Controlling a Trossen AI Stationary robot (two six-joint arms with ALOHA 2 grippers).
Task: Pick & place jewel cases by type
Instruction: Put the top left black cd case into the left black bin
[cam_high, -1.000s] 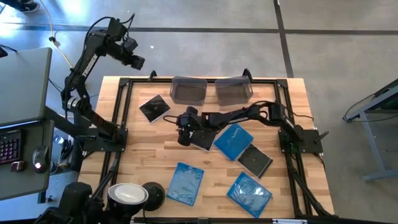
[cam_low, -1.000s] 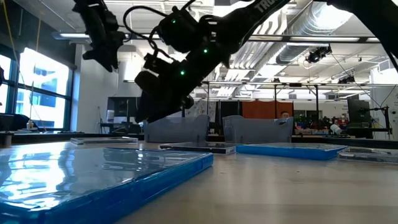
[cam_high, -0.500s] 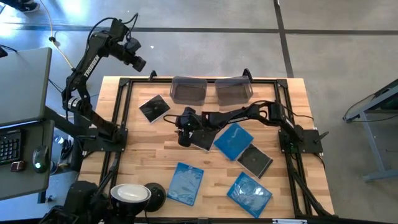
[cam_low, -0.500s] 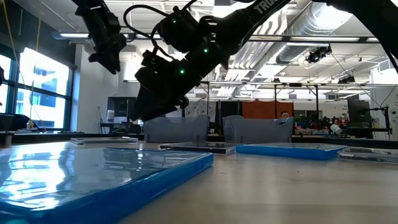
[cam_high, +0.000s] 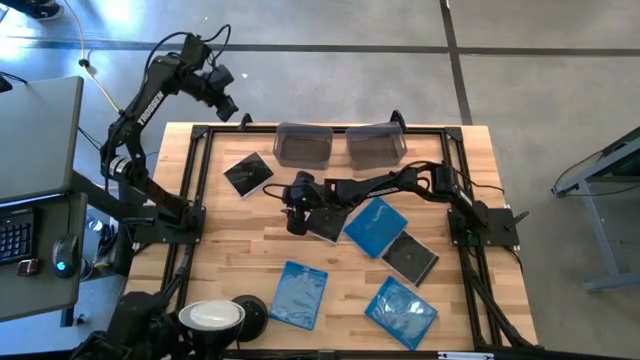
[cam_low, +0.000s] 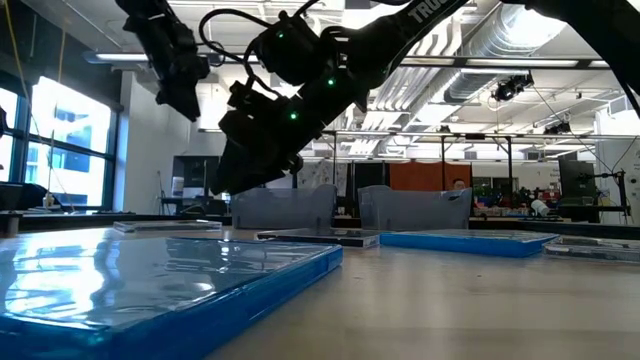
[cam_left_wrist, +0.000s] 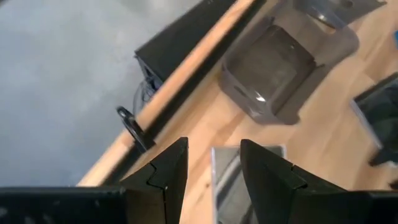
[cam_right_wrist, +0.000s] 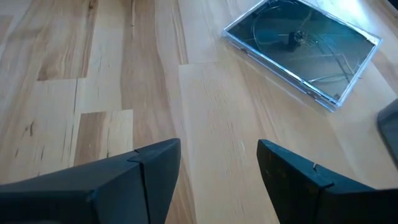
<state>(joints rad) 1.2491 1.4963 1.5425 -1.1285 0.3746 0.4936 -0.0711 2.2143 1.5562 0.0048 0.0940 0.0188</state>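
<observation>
Both grippers are standing open and empty. Your left gripper (cam_high: 224, 101) is drifting toward the bins (cam_high: 340, 145) while your right gripper (cam_high: 297, 222) is hovering unmoved by a dark jewel case (cam_high: 325, 224), so you're sorting nothing yet.

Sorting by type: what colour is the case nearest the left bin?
Dark grey-black case; high view.

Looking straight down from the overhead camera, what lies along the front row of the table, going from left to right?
A round white lamp-like disc off the table's corner → a translucent bright blue jewel case → a second translucent bright blue jewel case → a dark grey-black jewel case, lying slightly farther back.
</observation>
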